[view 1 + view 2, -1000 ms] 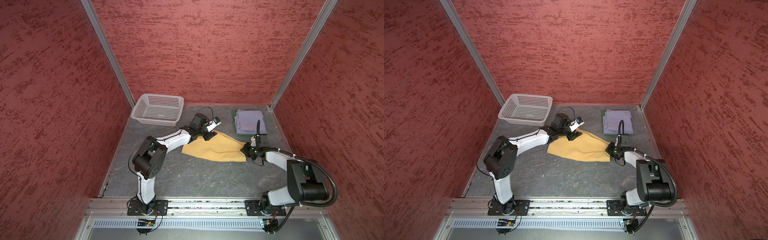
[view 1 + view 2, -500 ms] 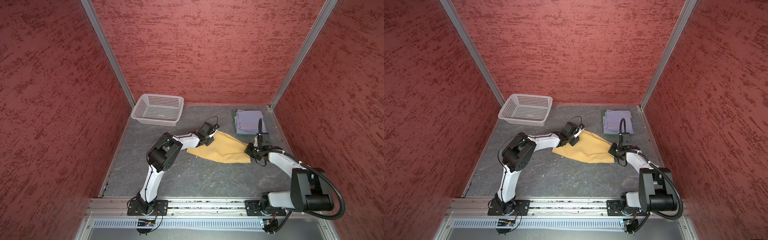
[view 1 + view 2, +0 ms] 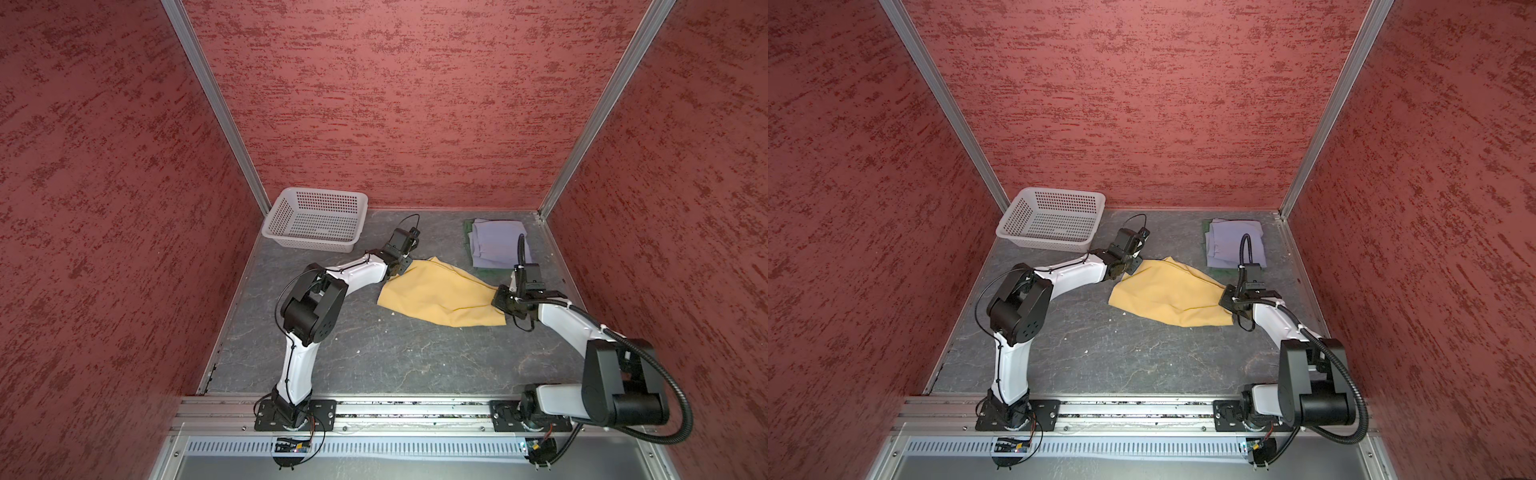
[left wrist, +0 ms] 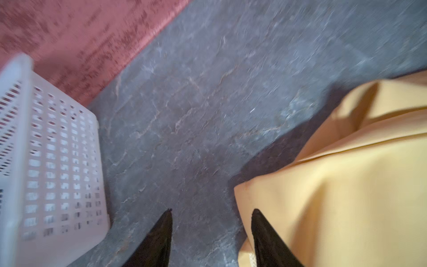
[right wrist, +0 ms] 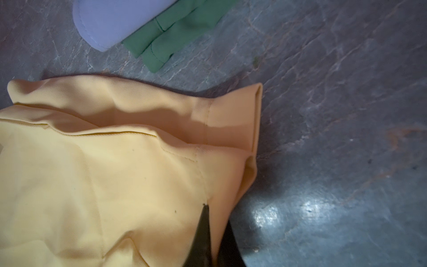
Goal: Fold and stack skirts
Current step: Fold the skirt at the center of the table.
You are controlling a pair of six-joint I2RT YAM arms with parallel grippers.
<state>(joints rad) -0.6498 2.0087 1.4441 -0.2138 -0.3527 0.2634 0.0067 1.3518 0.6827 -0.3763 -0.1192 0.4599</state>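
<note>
The mustard yellow skirt [image 3: 440, 297] [image 3: 1167, 293] lies loosely spread mid-floor, with folds along its far edge. My right gripper [image 3: 498, 299] [image 5: 215, 215] is shut on its right end, cloth pinched between the fingers. My left gripper [image 3: 401, 268] [image 4: 211, 210] is open and low at the skirt's far-left corner [image 4: 335, 196]. One finger rests over the cloth's edge; bare floor shows in the gap. The lavender-grey skirt [image 3: 498, 243] [image 5: 111, 20] lies folded on the folded dark green skirt [image 3: 467, 235] [image 5: 175, 30] at the back right.
A white perforated basket [image 3: 320, 192] [image 3: 1059, 192] [image 4: 57, 161] stands at the back left, close to my left gripper. Red walls close in three sides. The grey floor [image 3: 395, 353] runs in front of the yellow skirt to the rail that carries both arm bases.
My left gripper came down from above the yellow skirt's far-left corner to a little above the floor beside it. The right gripper drew its end of the skirt slightly to the right.
</note>
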